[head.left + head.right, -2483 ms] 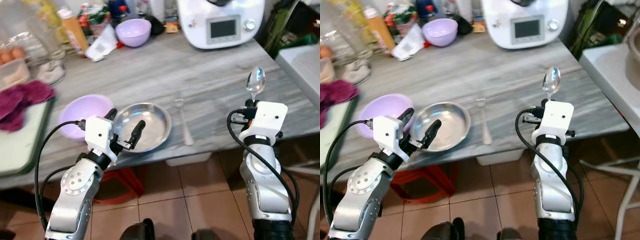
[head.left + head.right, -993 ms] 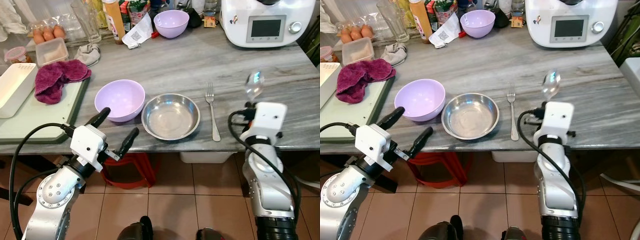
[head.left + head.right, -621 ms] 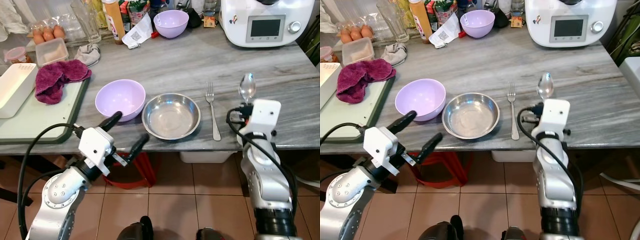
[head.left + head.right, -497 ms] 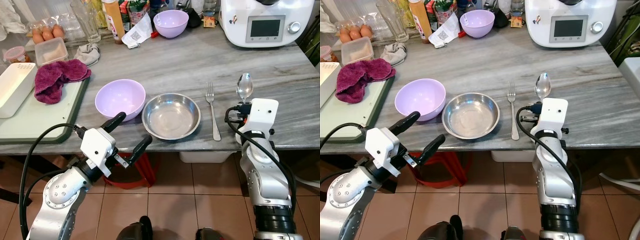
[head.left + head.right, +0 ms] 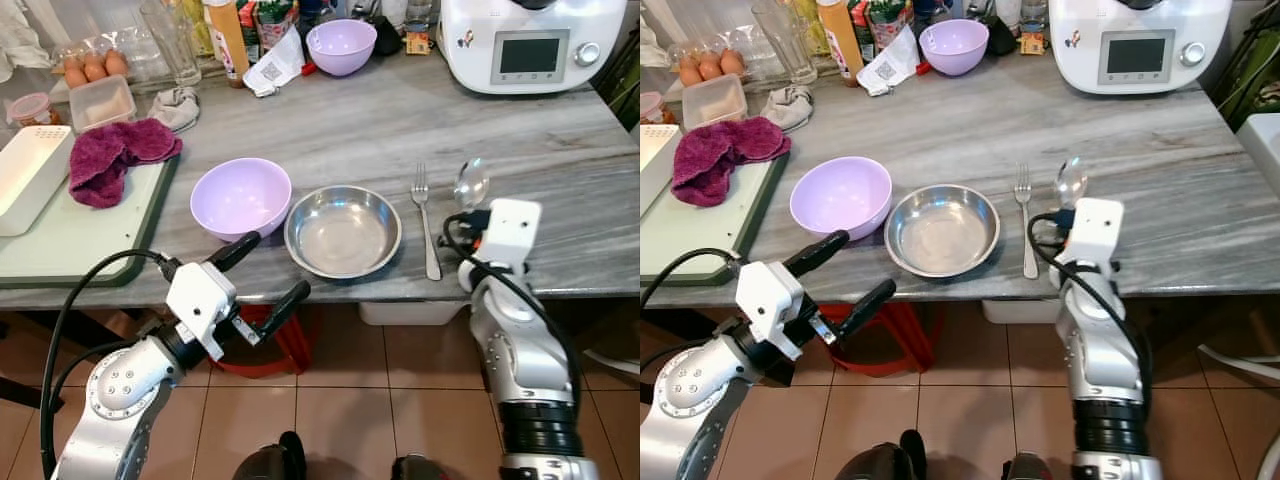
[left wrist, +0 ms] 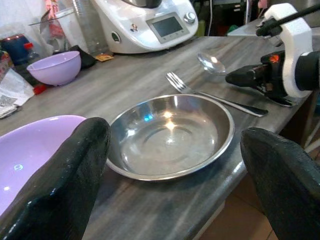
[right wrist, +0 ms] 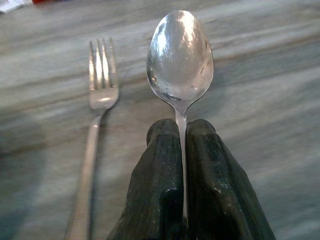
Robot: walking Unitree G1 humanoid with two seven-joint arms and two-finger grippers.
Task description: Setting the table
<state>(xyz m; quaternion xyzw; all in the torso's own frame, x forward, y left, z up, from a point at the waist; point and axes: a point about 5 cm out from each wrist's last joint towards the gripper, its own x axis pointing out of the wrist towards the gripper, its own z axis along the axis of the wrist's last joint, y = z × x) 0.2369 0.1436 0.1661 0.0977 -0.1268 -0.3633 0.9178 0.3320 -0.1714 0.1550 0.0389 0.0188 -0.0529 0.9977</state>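
A grey, wood-grained tabletop (image 5: pixel 330 120) is seen from above, with a white kitchen machine with a small screen (image 5: pixel 520 45) at its far right and a green cutting board carrying a crumpled purple cloth (image 5: pixel 110 160) at the left. Near the front edge a lilac plastic bowl (image 5: pixel 240 197) is set just left of a shallow round stainless-steel dish (image 5: pixel 343 231), the two rims almost touching. A steel fork (image 5: pixel 425 220) is laid just right of the dish, tines pointing to the far side, handle toward the near edge.

A shiny steel spoon (image 5: pixel 1071 182) is gripped by its handle between the clenched fingers of the right gripper (image 7: pixel 182 150), bowl pointing away from the robot and held just right of the fork. The spoon's long axis is nearly parallel to the fork beside it; whether the spoon touches the table cannot be told.

The left gripper (image 5: pixel 265 275) is held above table height at the near edge, in front of the two bowls, fingers spread wide with nothing between them.
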